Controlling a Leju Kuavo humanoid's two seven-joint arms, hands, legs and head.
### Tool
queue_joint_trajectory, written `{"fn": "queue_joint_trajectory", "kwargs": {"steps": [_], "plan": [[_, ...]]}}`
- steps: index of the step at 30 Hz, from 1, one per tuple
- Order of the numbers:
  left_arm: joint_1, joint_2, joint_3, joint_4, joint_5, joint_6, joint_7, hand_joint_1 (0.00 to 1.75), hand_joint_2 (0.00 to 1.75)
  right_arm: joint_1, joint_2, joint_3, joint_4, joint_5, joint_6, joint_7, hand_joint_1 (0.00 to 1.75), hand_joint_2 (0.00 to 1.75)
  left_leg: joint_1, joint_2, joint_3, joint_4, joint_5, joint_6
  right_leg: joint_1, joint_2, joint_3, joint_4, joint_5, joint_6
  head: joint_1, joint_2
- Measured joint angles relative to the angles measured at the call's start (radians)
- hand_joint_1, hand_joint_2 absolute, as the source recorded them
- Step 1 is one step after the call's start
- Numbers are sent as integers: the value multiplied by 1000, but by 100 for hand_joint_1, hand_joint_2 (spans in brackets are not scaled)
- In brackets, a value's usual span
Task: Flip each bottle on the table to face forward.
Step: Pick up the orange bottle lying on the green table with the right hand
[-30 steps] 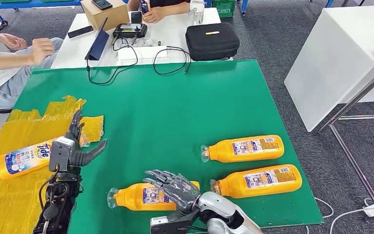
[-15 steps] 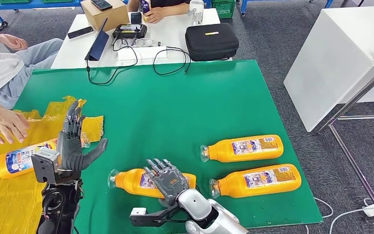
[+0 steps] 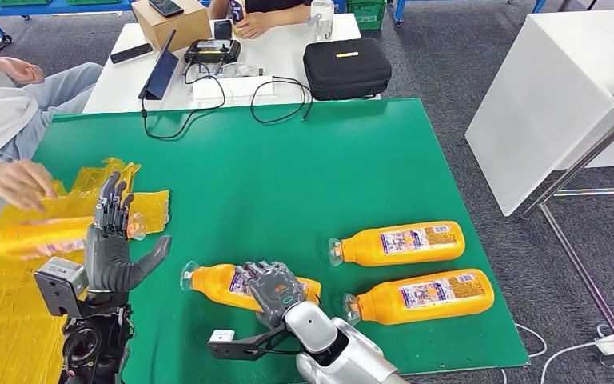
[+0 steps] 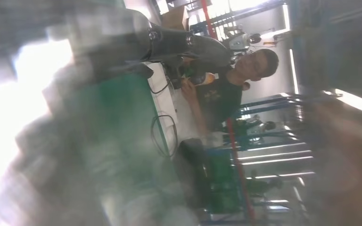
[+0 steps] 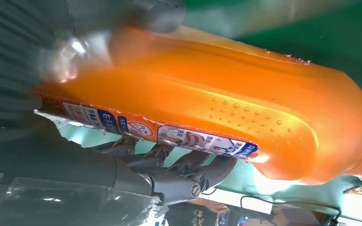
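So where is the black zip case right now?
In the head view, the black zip case lies on the white table just beyond the far edge of the green table, right of the coiled black cables.

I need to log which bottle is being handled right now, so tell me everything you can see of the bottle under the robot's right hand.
The orange bottle lies on its side on the green table, clear cap end toward the robot's left, slightly tilted. It looks like glossy plastic with a dimpled patch and a printed label whose edge shows in the right wrist view. The right hand grips its middle, dark fingers wrapped around the body. It lies apart from the two other bottles to its right.
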Motion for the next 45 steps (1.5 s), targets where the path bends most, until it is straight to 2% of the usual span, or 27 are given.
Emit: {"fn": "queue_joint_trajectory", "kwargs": {"steps": [11, 16, 19, 23, 27, 33, 36, 45], "plan": [[9, -13, -16, -20, 8, -16, -2, 0, 175, 12, -11, -138, -76, -59, -61, 0, 175, 175, -1, 0, -1, 0, 0, 0, -1, 0, -1, 0, 0, 0, 0, 0], [11, -17, -30, -27, 14, -30, 2, 0, 175, 49, -19, -218, -169, -91, -152, -12, 175, 175, 0, -1, -3, 1, 0, 0, -1, 0, -2, 0, 0, 0, 0, 0], [10, -19, -46, -28, 30, -45, 15, 0, 175, 77, -24, -302, -259, -140, -231, -61, 175, 175, 0, -1, -3, 1, 0, 0, -1, 0, -2, 0, 0, 0, 0, 0], [-2, -23, -80, -23, 55, -71, 58, 0, 175, 116, -25, -421, -379, -273, -332, -189, 175, 175, -1, -1, -3, 1, 0, 0, -1, -1, -2, 0, 0, 0, 0, 0], [-20, -23, -113, -11, 74, -91, 104, 0, 175, 145, -24, -503, -465, -364, -357, -269, 175, 175, -1, 0, -3, 1, 0, 0, -1, 0, -2, 0, 0, 1, 0, 0], [-75, -15, -180, 70, 197, -210, 268, 0, 175, 189, -9, -581, -554, -553, -373, -436, 175, 175, -1, -1, -3, 1, 0, 0, -1, -1, -2, 0, 0, 1, 0, 0], [-101, -8, -214, 111, 264, -251, 292, 0, 175, 202, -1, -600, -573, -576, -371, -468, 175, 175, -1, 0, -3, 1, 0, 0, -1, 0, -2, 0, 1, 1, 0, 0], [-164, 11, -281, 173, 390, -297, 356, 0, 175, 216, 15, -618, -587, -584, -351, -494, 175, 175, -1, -1, -3, 1, 0, 0, -1, 0, -2, 0, 1, 1, 0, 0]]}}
